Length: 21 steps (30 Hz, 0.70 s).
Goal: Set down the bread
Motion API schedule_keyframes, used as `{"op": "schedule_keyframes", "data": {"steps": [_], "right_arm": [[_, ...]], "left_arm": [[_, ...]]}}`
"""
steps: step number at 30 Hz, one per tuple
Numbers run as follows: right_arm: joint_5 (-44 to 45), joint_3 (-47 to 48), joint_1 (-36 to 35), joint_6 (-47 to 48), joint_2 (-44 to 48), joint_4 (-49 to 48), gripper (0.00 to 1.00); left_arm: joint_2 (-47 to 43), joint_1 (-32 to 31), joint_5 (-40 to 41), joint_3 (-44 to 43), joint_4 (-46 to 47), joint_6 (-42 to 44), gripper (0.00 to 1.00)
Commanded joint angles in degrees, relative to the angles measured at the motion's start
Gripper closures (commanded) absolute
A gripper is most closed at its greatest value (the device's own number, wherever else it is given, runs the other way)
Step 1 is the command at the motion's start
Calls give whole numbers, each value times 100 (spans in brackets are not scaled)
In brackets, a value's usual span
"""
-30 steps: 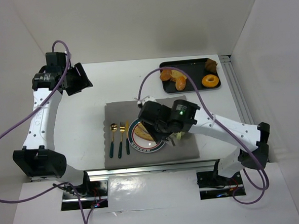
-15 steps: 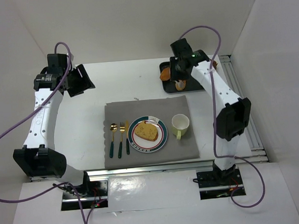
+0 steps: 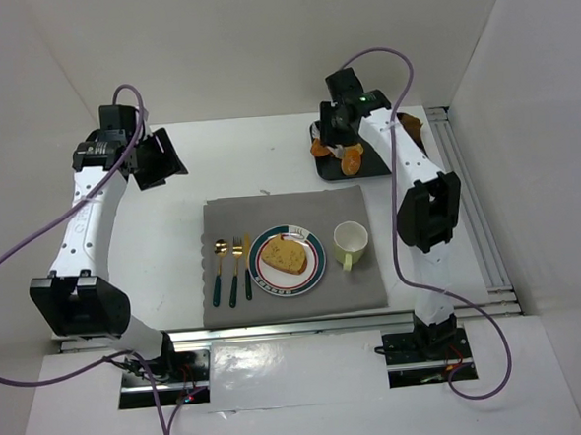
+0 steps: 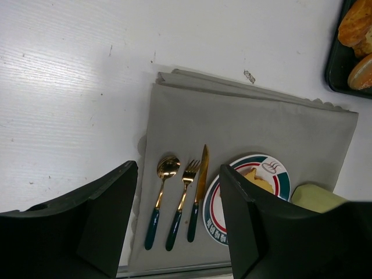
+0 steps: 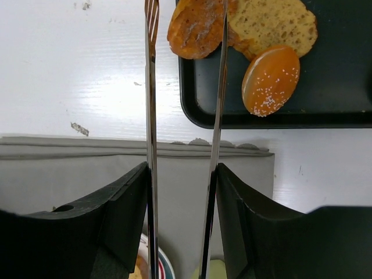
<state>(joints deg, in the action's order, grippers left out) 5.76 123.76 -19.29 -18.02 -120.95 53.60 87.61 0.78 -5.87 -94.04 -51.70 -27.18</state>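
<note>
A slice of bread [image 3: 287,256] lies on the round plate [image 3: 314,273] on the grey placemat; it also shows in the left wrist view [image 4: 258,177]. My right gripper [image 3: 341,136] hovers over the black tray [image 3: 376,168] at the back. It is part open, holding metal tongs [image 5: 151,116], whose two arms stand apart. Their tips reach a round brown pastry [image 5: 195,26], next to a bread slice [image 5: 273,23] and a seeded bun [image 5: 270,78] in the tray. My left gripper [image 3: 159,157] is open and empty, high at the back left.
A spoon [image 3: 221,271], fork [image 3: 237,270] and knife [image 3: 247,269] lie left of the plate. A pale green cup [image 3: 350,240] stands right of it. White walls enclose the table on three sides.
My right arm has swung from over the plate back to the tray, leaving the bread slice on the plate. The left arm has shifted slightly.
</note>
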Motion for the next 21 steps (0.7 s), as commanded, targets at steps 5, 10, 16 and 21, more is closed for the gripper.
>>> {"op": "schedule_keyframes", "data": {"steps": [5, 10, 16, 21], "right_arm": [[39, 271, -110, 71, -341, -359, 45], [92, 271, -163, 71, -483, -359, 50], [391, 218, -163, 71, 34, -412, 78], [690, -62, -268, 18, 736, -298, 84]], "left_arm": [[107, 10, 16, 52, 169, 81, 29], [107, 10, 16, 52, 169, 81, 29], [107, 10, 16, 113, 230, 81, 29], [54, 10, -37, 114, 284, 81, 29]]}}
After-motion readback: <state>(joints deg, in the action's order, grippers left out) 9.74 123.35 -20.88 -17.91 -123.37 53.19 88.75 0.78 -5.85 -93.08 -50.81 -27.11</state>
